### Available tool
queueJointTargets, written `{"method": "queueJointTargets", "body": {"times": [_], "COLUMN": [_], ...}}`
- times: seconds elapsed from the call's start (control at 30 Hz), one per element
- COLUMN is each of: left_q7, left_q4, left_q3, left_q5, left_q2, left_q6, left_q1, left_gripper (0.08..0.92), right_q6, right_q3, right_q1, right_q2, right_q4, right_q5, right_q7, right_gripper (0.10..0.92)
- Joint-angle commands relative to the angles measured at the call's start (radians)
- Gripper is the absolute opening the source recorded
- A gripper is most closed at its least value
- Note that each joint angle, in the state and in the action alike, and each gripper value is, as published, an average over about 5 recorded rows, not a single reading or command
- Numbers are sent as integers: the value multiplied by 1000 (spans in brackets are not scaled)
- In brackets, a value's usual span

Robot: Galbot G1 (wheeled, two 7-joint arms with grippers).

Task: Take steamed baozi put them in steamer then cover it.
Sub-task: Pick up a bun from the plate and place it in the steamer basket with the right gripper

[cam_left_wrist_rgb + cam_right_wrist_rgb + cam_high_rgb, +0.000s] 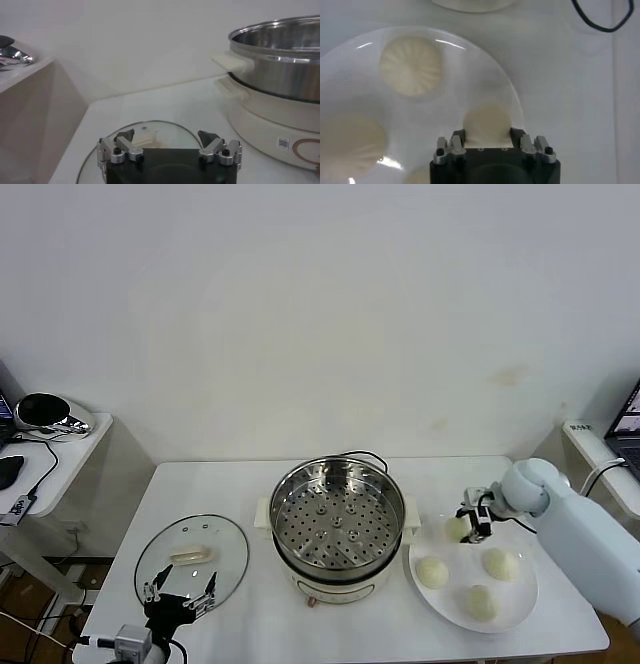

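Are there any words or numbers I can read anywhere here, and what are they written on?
No text can be read.
Steamer: a small square code sticker on its white base, too small to read.
Steamer base: a brownish curved mark beside the sticker, cut off, not legible as a word.
Baozi, plate, cover: no writing visible.

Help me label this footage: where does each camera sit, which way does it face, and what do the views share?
Head view: high on the robot, looking down at the table; both arms show.
Left wrist view: low behind the open left gripper, over the cover, facing the steamer.
Right wrist view: above the right gripper, shut on a baozi on the plate.
Shared: head and left wrist views both show steamer and cover.
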Motion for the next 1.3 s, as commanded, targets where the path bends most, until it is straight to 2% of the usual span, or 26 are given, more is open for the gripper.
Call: {"method": "queueJointTargets", "body": {"times": [0.03, 0.2, 0.47, 0.53, 0.67, 1.0, 1.1, 1.3], "left_q7": [-6, -15, -41, -43, -44, -51, -52, -53], "left_q4": [3, 5, -9, -12, -22, -34, -38, -52], "left_q3": [0, -3, -7, -10, -17, -25, -27, -32], "left_q5": [2, 5, 11, 9, 6, 6, 8, 9], "left_q2": [5, 12, 3, 1, -5, -17, -22, -30], "left_q6": [11, 22, 39, 40, 43, 46, 47, 48], "left_q1": [-9, -13, -36, -36, -32, -14, -9, 1], "left_gripper": [823, 823, 823, 823, 823, 823, 823, 823], "right_q6": [-35, -50, 6, 113, 454, 972, 1043, 1047], "right_q3": [-191, -398, -492, -494, -492, -556, -561, -574], "right_q1": [292, 596, 819, 840, 851, 806, 783, 743], "right_q2": [-75, 1, 317, 407, 543, 592, 599, 580], "right_q4": [25, -29, -277, -364, -503, -417, -406, -329], "right_q5": [193, 317, 396, 422, 459, 298, 239, 152], "right_q7": [-37, -80, -163, -188, -240, -253, -230, -211], "right_gripper": [560, 560, 560, 560, 560, 559, 560, 560]}}
